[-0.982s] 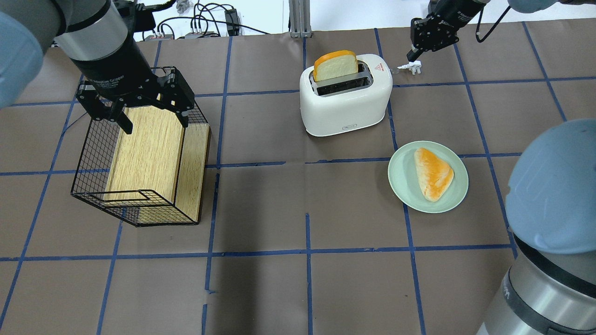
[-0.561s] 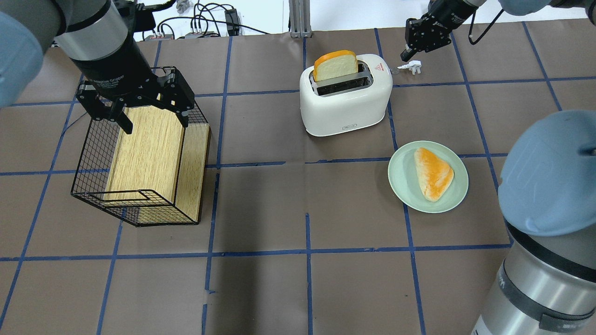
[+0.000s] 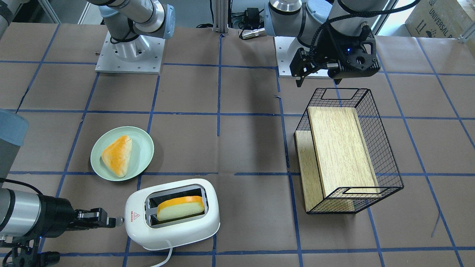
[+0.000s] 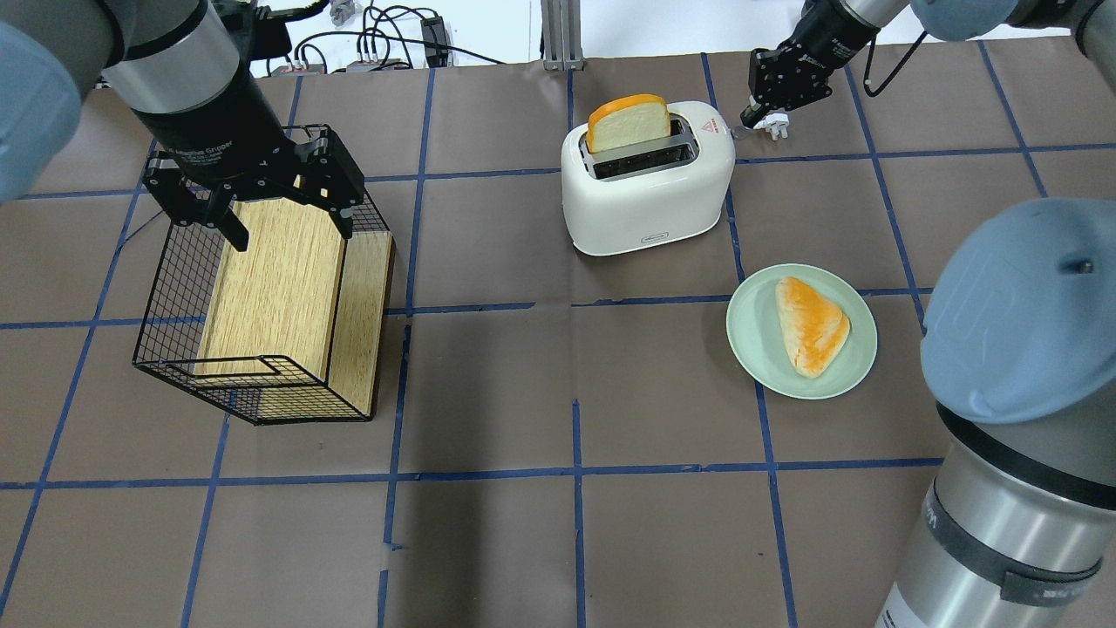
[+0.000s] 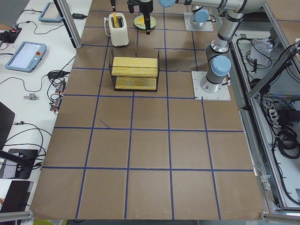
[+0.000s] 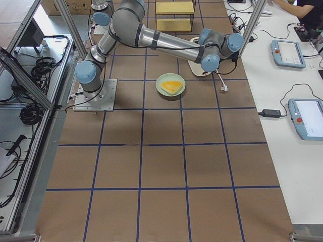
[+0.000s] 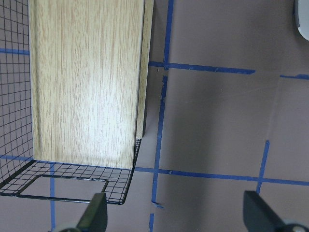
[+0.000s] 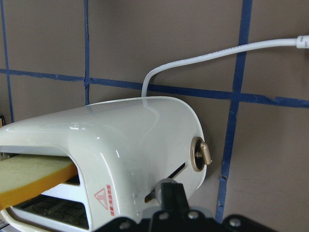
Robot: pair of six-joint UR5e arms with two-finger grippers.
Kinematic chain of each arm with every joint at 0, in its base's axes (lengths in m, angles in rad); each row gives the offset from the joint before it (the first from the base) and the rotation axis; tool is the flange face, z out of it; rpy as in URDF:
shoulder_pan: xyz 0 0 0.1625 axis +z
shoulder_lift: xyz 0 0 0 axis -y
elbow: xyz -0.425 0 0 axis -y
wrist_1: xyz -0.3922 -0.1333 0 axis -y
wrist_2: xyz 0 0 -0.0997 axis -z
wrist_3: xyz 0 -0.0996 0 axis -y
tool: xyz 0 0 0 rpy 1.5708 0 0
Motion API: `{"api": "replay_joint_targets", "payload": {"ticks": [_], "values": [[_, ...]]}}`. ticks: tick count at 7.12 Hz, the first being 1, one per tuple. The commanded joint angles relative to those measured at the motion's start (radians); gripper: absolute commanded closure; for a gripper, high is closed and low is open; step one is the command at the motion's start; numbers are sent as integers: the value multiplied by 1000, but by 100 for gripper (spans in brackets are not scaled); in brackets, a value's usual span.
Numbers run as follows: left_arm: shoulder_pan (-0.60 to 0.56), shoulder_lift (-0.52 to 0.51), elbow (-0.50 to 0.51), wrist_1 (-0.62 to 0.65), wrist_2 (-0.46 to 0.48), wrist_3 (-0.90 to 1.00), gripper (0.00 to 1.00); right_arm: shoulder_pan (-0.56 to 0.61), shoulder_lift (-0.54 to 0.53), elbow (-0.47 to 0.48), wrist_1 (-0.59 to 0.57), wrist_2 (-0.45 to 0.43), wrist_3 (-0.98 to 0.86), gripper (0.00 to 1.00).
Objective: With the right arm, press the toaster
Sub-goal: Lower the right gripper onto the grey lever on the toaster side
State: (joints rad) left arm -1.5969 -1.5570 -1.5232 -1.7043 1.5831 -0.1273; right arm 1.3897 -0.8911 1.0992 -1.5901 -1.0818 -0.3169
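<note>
The white toaster (image 4: 649, 187) stands at the table's far middle with a slice of bread (image 4: 628, 122) sticking up from one slot. My right gripper (image 4: 751, 120) is shut, its tips at the clear lever knob (image 4: 738, 133) on the toaster's right end. In the front view the right gripper (image 3: 111, 221) touches that knob (image 3: 119, 221) beside the toaster (image 3: 174, 226). The right wrist view shows the shut fingers (image 8: 170, 195) over the lever slot on the toaster (image 8: 120, 140). My left gripper (image 4: 288, 228) hangs open and empty.
A wire basket (image 4: 174, 288) holding a wooden box lies under the left gripper (image 7: 176, 217). A green plate (image 4: 750, 349) with a triangular bread piece (image 4: 811, 324) sits in front of the toaster's right end. The white cord (image 8: 193, 60) and plug (image 4: 774, 127) lie behind it.
My right gripper has moved left and closer to the toaster's end, now over the lever knob. The right elbow has shifted. The left arm has not moved.
</note>
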Motion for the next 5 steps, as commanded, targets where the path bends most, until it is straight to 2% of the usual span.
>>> {"api": "replay_joint_targets", "payload": {"ticks": [1, 5], "values": [[0, 0, 0, 0, 0, 0, 0, 3, 4, 4, 5, -1, 1, 95], [0, 0, -2, 0, 0, 0, 0, 3, 30, 2, 5, -1, -1, 95]]}}
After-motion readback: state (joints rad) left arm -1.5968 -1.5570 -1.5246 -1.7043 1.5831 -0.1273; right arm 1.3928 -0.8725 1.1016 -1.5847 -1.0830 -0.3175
